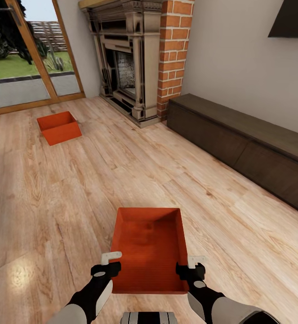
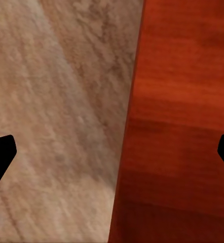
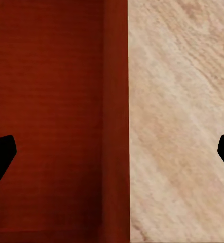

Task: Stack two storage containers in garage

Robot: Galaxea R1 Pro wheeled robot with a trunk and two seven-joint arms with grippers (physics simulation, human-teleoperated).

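Two orange-red storage containers are in the living room on the wood-plank floor (image 1: 54, 202). The near container (image 1: 149, 247) lies right in front of me, empty. My left gripper (image 1: 109, 264) is open over its left wall, and my right gripper (image 1: 191, 266) is open over its right wall. In the left wrist view the left gripper (image 2: 112, 157) has the container (image 2: 178, 126) wall between its spread fingers. The right gripper (image 3: 112, 157) straddles the container (image 3: 46, 111) wall the same way. The second container (image 1: 59, 127) sits far off to the left, near the glass door.
A brick fireplace (image 1: 131, 63) stands ahead against the far wall. A long dark low cabinet (image 1: 247, 144) runs along the right wall under a wall TV (image 1: 292, 18). A wood-framed glass door (image 1: 27, 58) is at the far left.
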